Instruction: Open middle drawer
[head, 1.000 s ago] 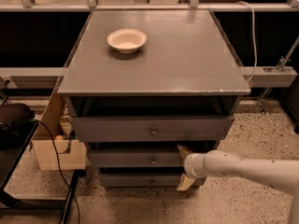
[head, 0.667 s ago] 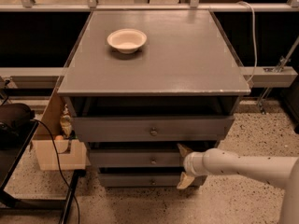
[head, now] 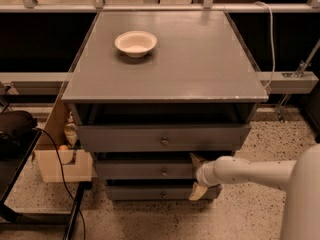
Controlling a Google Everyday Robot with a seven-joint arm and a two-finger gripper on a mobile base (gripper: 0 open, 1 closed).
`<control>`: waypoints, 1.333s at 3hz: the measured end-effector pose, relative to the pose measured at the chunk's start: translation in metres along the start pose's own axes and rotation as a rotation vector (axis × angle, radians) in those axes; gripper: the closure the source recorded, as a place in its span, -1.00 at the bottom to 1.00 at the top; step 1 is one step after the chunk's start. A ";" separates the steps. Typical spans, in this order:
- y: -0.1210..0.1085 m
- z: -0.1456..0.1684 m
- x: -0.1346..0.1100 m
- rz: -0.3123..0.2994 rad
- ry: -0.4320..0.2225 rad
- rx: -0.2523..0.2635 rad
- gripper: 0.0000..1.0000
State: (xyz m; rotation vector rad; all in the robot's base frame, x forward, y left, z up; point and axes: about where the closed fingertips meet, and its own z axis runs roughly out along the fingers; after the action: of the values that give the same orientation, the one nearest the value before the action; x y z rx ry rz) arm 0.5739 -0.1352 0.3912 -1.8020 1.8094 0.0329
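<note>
The grey cabinet (head: 165, 64) has three drawer fronts. The middle drawer (head: 140, 170) is the second one, with a small round metal knob (head: 164, 172) at its centre. It sits about level with the fronts above and below. My gripper (head: 196, 175) reaches in from the right on a white arm (head: 250, 171), at the right end of the middle drawer front, well right of the knob. It is open and empty. One beige finger (head: 195, 159) is at the front's top edge and the other is lower, in front of the bottom drawer front.
A white bowl (head: 135, 43) stands on the cabinet top. The top drawer knob (head: 164, 141) and bottom drawer knob (head: 162, 194) are in line with the middle one. A cardboard box (head: 57, 166), a black cable (head: 62, 179) and a black table edge (head: 15, 134) are on the left.
My gripper has edged slightly left along the middle drawer front and more of the arm shows at the right. The drawers have not moved.
</note>
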 end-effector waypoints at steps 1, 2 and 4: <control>0.002 0.004 0.006 0.019 0.026 -0.028 -1.00; 0.007 0.007 0.014 0.045 0.066 -0.076 -1.00; 0.010 0.007 0.013 0.044 0.082 -0.099 -1.00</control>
State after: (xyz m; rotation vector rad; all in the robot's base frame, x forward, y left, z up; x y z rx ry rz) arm 0.5687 -0.1431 0.3765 -1.8565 1.9354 0.0670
